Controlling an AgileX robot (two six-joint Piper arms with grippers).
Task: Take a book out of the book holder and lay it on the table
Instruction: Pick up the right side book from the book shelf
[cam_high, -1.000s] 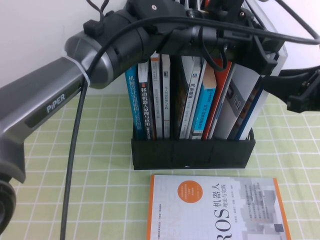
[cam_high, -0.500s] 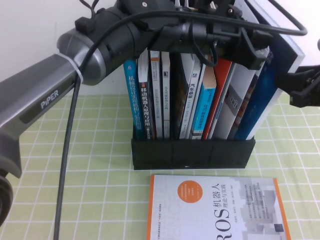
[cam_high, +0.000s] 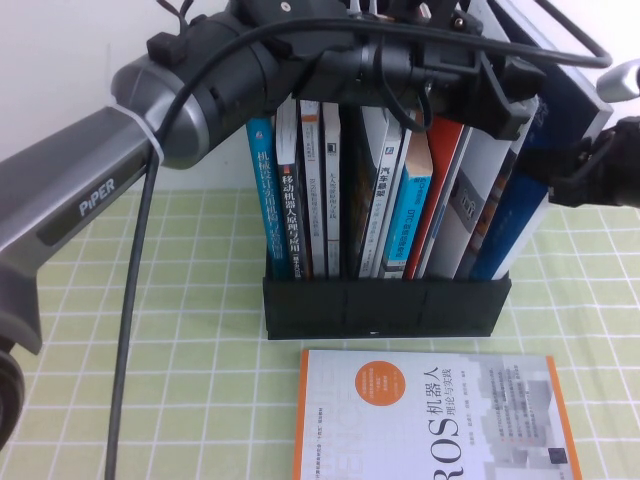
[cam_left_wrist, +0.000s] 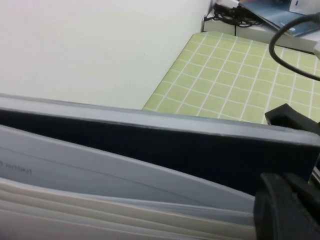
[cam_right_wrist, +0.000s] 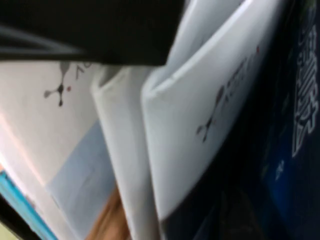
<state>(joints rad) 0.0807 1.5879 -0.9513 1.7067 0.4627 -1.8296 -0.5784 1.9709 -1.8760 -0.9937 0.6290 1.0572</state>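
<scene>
1. Left tool (cam_high: 480, 85): over the top edges of the books at the 3 o'clock end of the rack (cam_high: 385, 305), with the arm reaching across from 9 o'clock. It sits right on the top of the book (cam_high: 545, 150). I can't tell whether it is clamped or loose.
2. Right tool (cam_high: 585, 170): comes in from 3 o'clock and sits against or just beside the book's dark blue back. I can't tell its state either, apart or together.
3. The book is in the last slot at the rack's 3 o'clock end. Its foot is in the rack and its top leans out toward 2 o'clock, away from the upright neighbours (cam_high: 320, 190).
4. My read of the lean: it opens a gap from the other books, so the right tool can get at a free cover. The left tool looks to be steadying the top.
5. A white, orange-edged ROS book (cam_high: 430, 420) lies flat on the bench (cam_high: 200, 380) at 6 o'clock of the rack, so that landing spot is taken.
6. Views:
   - The high view gives the layout but hides the contact under the left arm.
   - The left wrist view shows the book's top edge (cam_left_wrist: 150, 150) and loose white pages beside it.
   - The right wrist view is a close-up of the blue cover (cam_right_wrist: 295, 125) and fanned pages, with no layout.
</scene>
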